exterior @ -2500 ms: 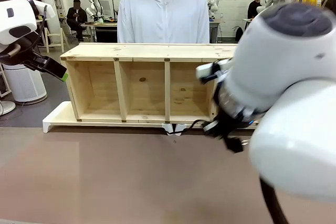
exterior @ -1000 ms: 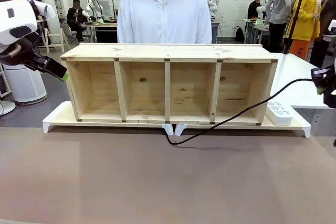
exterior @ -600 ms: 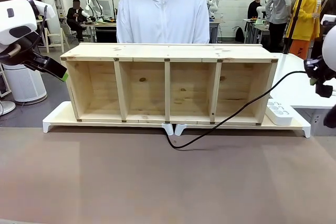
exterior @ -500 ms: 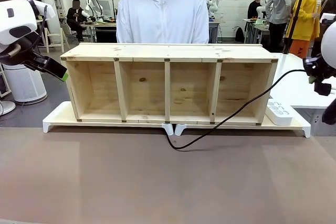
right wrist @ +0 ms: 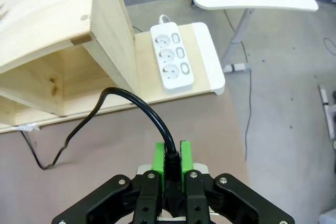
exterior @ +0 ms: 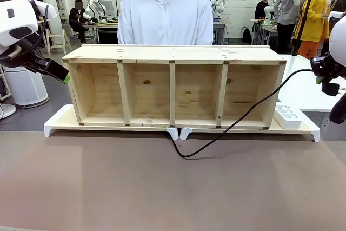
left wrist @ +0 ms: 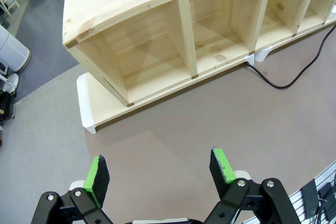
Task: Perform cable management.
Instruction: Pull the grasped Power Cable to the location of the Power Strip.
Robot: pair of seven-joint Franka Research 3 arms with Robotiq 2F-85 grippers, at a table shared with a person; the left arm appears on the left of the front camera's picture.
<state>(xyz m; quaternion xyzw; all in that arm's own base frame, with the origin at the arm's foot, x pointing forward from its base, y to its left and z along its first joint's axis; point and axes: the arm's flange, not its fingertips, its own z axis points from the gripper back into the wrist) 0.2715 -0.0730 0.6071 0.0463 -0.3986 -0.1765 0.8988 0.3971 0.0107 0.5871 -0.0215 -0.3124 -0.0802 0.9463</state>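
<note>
Cable (exterior: 246, 113) slanting up-right from under shelf (exterior: 173, 53) to right claw (right wrist: 171, 154) (clamped on it), left claw (left wrist: 159, 170) wide, empty.

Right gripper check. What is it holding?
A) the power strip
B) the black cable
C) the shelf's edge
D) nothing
B: the right wrist view shows the right gripper shut on the cable, whose black cord arcs away toward the shelf. The power strip lies untouched beyond it.

wooden shelf (exterior: 173, 53), black cable (exterior: 243, 117) slanting from its base to right hand (exterior: 320, 73)
</note>
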